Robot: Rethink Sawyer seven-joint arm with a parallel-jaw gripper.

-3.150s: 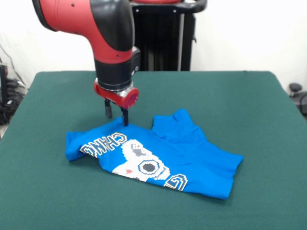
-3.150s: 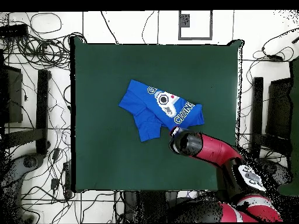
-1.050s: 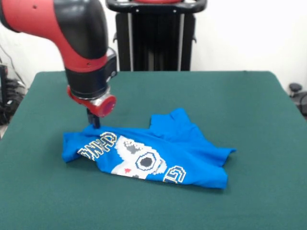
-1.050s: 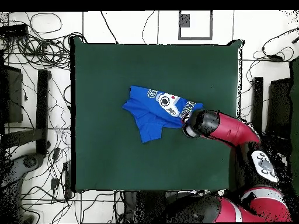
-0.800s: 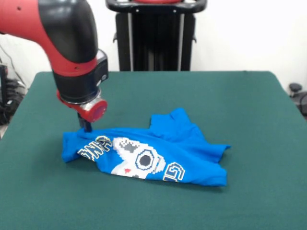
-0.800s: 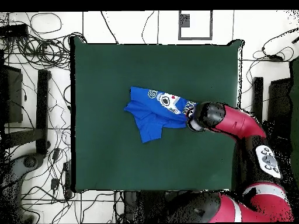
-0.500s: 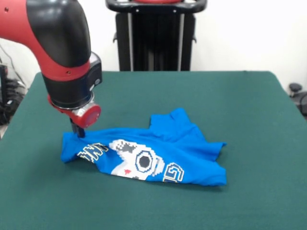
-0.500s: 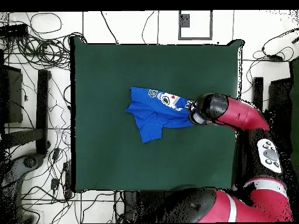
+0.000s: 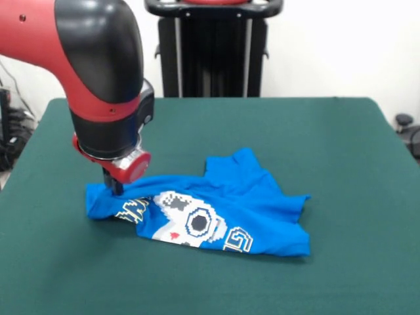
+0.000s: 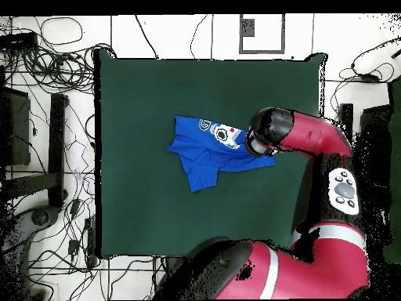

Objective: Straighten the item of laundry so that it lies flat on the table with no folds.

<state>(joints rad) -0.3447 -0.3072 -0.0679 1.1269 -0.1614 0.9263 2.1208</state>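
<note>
T-shirt (image 9: 216,210), bright blue, lies rumpled, graphic up, on the table (image 9: 341,144); jaws are closed.

- From the front camera, my arm comes down from the upper left, its big red and black elbow housing filling that corner.
- The wrist section points almost straight down: a black cylinder ending in a red flange tilted slightly toward the camera.
- My claw (image 9: 117,185) shows below that flange only as a short dark stub; the flange hides most of it, but the jaws are closed.
- From overhead, the arm rises from the base at the bottom edge, runs up the right side, then bends left at a red elbow.
- There the black wrist housing covers the claw completely.
</note>
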